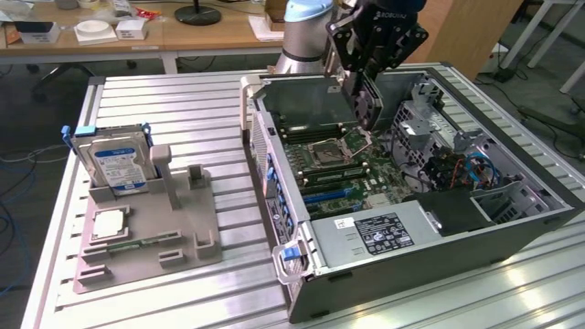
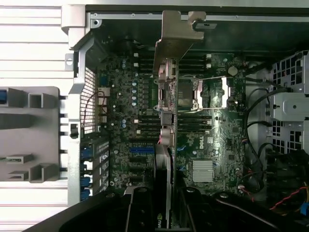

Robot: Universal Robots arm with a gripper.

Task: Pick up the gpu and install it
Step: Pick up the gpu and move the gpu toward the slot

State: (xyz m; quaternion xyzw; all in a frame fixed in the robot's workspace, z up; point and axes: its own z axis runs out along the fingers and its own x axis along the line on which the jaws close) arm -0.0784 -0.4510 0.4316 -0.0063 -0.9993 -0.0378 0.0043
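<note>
My gripper (image 1: 364, 72) is shut on the gpu (image 1: 363, 103), a thin dark card with a pale metal end strip. The card hangs on edge above the motherboard (image 1: 343, 161) inside the open computer case (image 1: 439, 253). In the wrist view the gpu (image 2: 166, 96) shows edge-on, running up the middle over the motherboard (image 2: 212, 145), with its metal bracket (image 2: 175, 34) towards the case's rear wall. My gripper (image 2: 163, 205) has a dark finger on either side of the card. The card floats clear of the blue slots (image 2: 141, 150) below it.
A grey holder (image 1: 183, 226) on the slatted aluminium table (image 1: 174, 110) carries a silver hard drive (image 1: 114, 161), a processor chip (image 1: 108, 223) and a green memory stick (image 1: 144, 241). Cables (image 1: 457, 168) and drive cages crowd the case's right side. Behind stands a wooden desk (image 1: 183, 31).
</note>
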